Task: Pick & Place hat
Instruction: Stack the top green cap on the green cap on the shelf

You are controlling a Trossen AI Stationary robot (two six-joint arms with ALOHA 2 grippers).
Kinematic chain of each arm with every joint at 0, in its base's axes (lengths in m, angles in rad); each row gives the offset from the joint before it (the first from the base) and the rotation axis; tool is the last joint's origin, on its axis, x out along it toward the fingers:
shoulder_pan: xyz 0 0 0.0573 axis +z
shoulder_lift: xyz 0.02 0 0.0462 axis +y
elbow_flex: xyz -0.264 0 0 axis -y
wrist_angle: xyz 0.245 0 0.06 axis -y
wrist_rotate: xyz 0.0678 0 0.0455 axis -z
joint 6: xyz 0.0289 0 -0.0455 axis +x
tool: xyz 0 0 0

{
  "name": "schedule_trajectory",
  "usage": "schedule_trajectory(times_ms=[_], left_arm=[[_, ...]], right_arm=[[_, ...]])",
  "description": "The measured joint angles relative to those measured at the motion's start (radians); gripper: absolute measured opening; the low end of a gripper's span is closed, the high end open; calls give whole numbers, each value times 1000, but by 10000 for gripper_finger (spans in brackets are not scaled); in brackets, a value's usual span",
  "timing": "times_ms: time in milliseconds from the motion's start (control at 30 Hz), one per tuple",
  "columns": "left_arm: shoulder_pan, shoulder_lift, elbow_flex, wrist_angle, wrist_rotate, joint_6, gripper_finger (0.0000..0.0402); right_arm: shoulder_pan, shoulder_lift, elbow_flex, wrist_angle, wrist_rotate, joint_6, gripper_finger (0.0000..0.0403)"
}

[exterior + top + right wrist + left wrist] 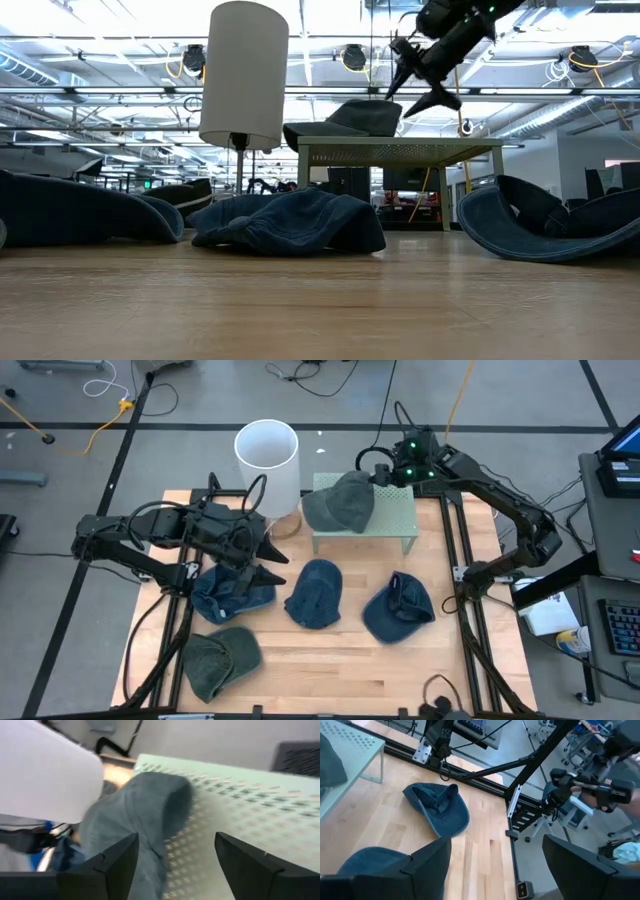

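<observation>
A grey-green hat (340,503) lies on the left part of a pale green perforated stand (395,510), its brim hanging over the stand's left edge. My right gripper (383,470) hovers open just above and beyond it; its wrist view shows the hat (137,815) ahead of the spread fingers (176,837), and the low view shows the fingertips right at the hat's top edge. My left gripper (278,564) is open, level, above the leftmost blue hat (232,592). Two more blue hats (315,592) (398,607) and a green hat (222,660) lie on the table.
A white cylinder (268,460) stands just left of the stand, close to the grey-green hat. The wooden table (330,670) has bare room along its near edge. Black frame rails (455,550) run along both table sides. Cables lie on the floor beyond the far edge.
</observation>
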Motion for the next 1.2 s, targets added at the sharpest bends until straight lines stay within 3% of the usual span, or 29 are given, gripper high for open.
schedule_trajectory(times_ms=[167, 400, 800, 933, 1200], left_arm=[[0, 0, 0, -3, 33, -64, 308], [1, 0, 0, -140, 112, -227, 287], [1, 0, 0, -559, 63, -552, 281], [1, 0, 0, -698, -75, -644, 284], [-71, 0, -45, -805, -619, -790, 274]], right_arm=[[42, -120, 0, -88, 83, -74, 263], [229, -283, 0, -192, 49, -192, 248], [550, -389, 0, -154, 47, -82, 227], [597, -389, 0, -85, 48, -62, 230], [649, -389, 0, 43, 52, -60, 225]])
